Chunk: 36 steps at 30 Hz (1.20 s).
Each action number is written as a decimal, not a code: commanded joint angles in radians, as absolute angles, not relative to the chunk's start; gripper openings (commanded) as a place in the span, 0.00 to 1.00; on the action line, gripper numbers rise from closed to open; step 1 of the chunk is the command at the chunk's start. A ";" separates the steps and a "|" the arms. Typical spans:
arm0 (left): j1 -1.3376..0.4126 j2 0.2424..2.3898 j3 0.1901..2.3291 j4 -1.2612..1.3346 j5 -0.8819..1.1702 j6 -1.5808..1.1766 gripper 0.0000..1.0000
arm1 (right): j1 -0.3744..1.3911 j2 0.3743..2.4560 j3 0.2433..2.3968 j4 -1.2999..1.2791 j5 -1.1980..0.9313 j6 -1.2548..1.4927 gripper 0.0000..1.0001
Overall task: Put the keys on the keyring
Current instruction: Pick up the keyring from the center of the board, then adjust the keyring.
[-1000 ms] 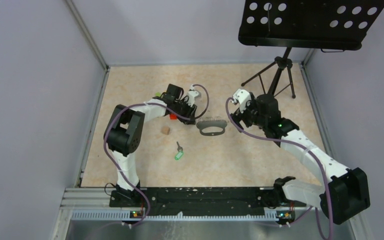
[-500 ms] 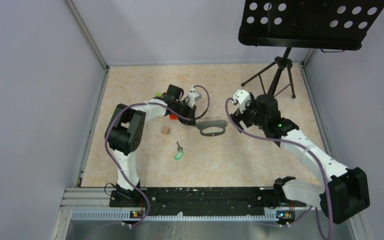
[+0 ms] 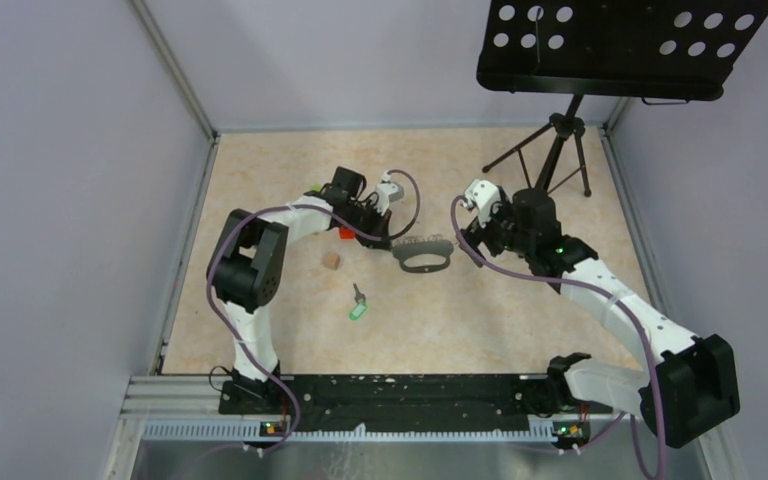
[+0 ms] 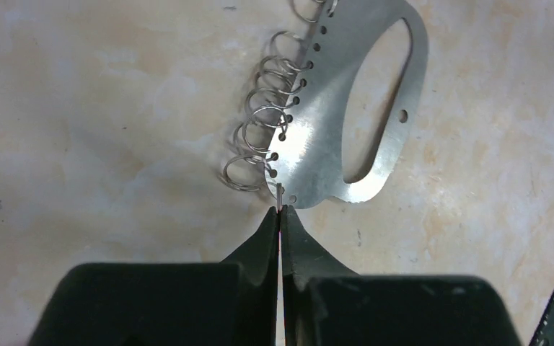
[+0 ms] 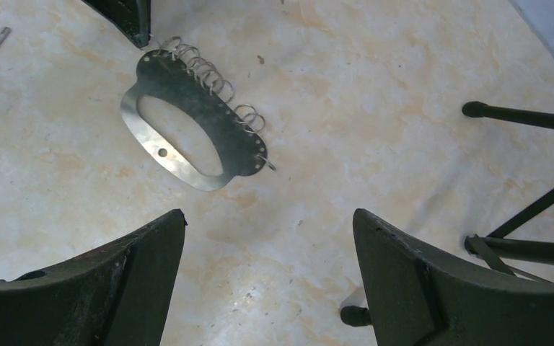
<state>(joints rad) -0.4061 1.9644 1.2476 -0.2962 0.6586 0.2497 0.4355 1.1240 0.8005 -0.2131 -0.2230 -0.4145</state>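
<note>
The left gripper (image 4: 280, 213) was closed tight, its two black fingertips (image 4: 265, 232) pressed together right at the narrow end of the keyring (image 4: 309, 140). A thin sliver of metal stood between the tips, but whether it was actually pinched could not be told. The keyring lay flat on the mottled beige table (image 3: 520, 310), a silver oval plate with a long cutout and a row of small wire rings (image 4: 260, 119) strung along one edge.

The right gripper (image 5: 270, 277) was spread wide with nothing between its fingers, hanging over bare table just short of the keyring's other end (image 5: 195, 101). Seen from above, the plate (image 3: 424, 256) sat between the two grippers.

One silver key (image 3: 359, 294) with a green tag (image 3: 356, 312) lay apart from the keyring, nearer the arm bases. A tan lump (image 3: 331, 261) sat to the left of that key. A black music stand (image 3: 620, 45) on tripod legs occupied the far right corner.
</note>
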 commanded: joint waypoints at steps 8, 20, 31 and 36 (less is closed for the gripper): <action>-0.400 1.610 1.252 -0.297 1.129 0.495 0.00 | 0.432 1.050 0.904 -0.129 -0.605 -0.342 0.83; -0.446 1.436 1.136 -0.155 1.204 0.417 0.00 | 0.464 1.132 0.946 -0.008 -0.876 -0.248 0.58; -0.511 1.411 1.080 -0.113 1.164 0.386 0.00 | 0.501 1.157 0.869 0.052 -0.931 -0.226 0.47; -0.515 1.400 1.068 -0.069 1.151 0.341 0.00 | 0.500 1.181 0.847 0.045 -0.948 -0.255 0.47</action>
<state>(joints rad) -0.5110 1.4509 1.0775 -0.1593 1.1431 0.3836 0.4908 1.1614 0.8585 0.0109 -0.8944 -0.2176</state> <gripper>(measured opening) 0.004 0.475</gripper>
